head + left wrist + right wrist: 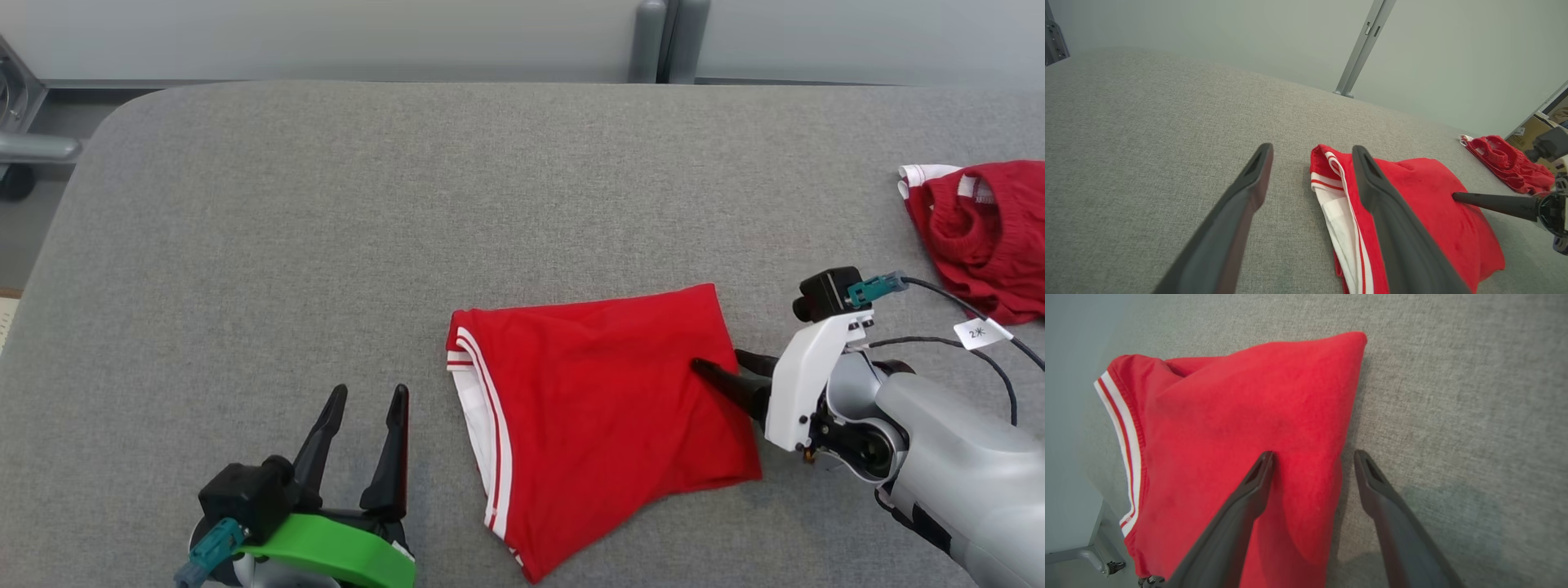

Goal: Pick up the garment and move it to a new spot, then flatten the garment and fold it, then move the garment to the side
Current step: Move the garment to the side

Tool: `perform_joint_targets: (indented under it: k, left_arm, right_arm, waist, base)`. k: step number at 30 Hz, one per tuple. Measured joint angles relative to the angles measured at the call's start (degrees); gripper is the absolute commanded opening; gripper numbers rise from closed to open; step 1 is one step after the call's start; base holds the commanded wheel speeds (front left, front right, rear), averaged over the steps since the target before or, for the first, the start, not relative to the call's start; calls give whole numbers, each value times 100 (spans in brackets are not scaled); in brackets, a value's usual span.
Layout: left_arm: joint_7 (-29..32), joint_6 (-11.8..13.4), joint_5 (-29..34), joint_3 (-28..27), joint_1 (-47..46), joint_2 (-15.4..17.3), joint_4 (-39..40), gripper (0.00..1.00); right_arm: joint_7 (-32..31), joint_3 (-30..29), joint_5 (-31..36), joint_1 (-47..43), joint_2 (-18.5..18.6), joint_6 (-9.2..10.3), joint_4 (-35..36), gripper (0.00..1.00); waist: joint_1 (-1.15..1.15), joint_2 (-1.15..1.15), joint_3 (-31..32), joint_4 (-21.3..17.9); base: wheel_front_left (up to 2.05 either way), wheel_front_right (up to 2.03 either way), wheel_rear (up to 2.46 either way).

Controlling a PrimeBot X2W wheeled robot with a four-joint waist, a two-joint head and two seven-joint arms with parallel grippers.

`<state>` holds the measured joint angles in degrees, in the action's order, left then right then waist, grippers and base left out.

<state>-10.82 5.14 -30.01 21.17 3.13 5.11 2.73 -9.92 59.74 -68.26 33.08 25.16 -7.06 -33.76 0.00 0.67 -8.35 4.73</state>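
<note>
The garment (604, 408), near centre: bright red, left edge banded white-red-white, white lining showing. The table (326, 245): grey flecked weave. Far right, a second garment (988, 237): darker red, knit texture, white trim. My left gripper (369, 394): black fingers, green wrist cover (326, 547), teal plug (208, 555). My right gripper (718, 359): black fingers, white bracket (804, 376), silver-grey forearm (955, 457), white tag (982, 333).

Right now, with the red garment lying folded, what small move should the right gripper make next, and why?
Probably close the right gripper on the garment's edge. Its open jaws straddle that edge, one finger on the cloth, the other over the table, and the garment looks already folded, so a pinch would let it be moved aside.
</note>
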Motion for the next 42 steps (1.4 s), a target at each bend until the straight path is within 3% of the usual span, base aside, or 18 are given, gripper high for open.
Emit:
perform_joint_targets:
  k: [1, 2, 6, 21, 30, 42]
  left_arm:
    - [0, 0, 1, -1, -5, 0, -3, 100]
    - [0, 0, 1, -3, -14, 0, -7, 100]
    - [0, 0, 2, -15, -80, 2, -14, 100]
    - [-13, 19, 4, -156, -112, 20, -44, 100]
    - [-67, 22, 4, -223, -112, 26, -45, 100]
    - [-85, 26, 4, -215, -108, 24, -30, 100]
  right_arm:
    - [-4, 5, -21, 1, -3, 0, 0, 80]
    - [-5, 14, -51, 1, -10, 0, 0, 55]
    - [-4, 37, -120, 2, -43, 0, 26, 0]
    - [219, 57, -116, 372, 62, -7, 196, 0]
    - [223, 26, 53, 887, 697, -7, 179, 0]
    - [116, -167, 188, 1489, 1282, -7, 0, 0]
  waist:
    - [0, 0, -13, 4]
    - [0, 0, -23, 8]
    - [0, 0, -53, 18]
    - [0, 0, -80, -58]
    - [0, 0, 2, -347]
    - [0, 0, 97, -730]
  base:
    - [0, 0, 0]
    - [0, 0, 0]
    - [0, 0, 0]
    - [0, 0, 0]
    - [0, 0, 0]
    - [0, 0, 0]
